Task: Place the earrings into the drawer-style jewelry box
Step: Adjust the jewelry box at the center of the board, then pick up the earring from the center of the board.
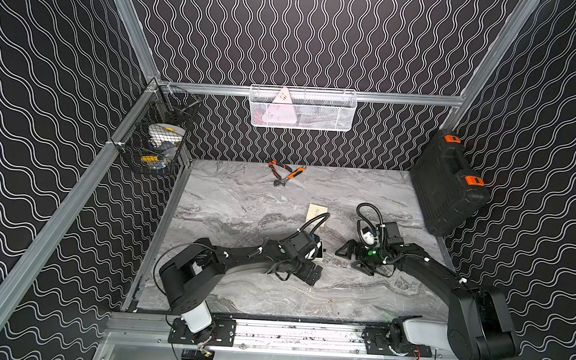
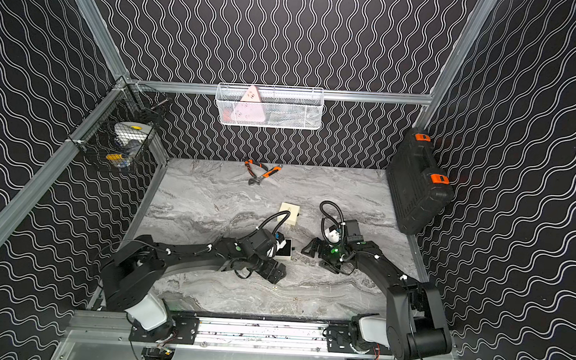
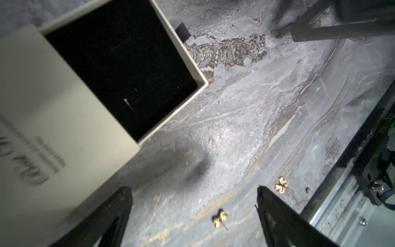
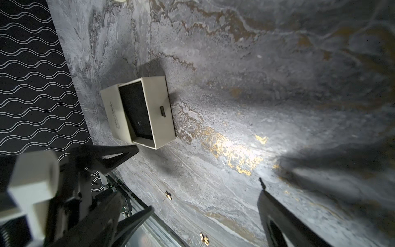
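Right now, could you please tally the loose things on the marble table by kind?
Earrings: 2
Cream boxes: 2
Orange-handled tools: 2
Black case: 1
Total: 7

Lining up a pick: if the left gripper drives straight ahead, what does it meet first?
Likely the tabletop, just by the earring lying between the left gripper's open fingers; depth is unclear.
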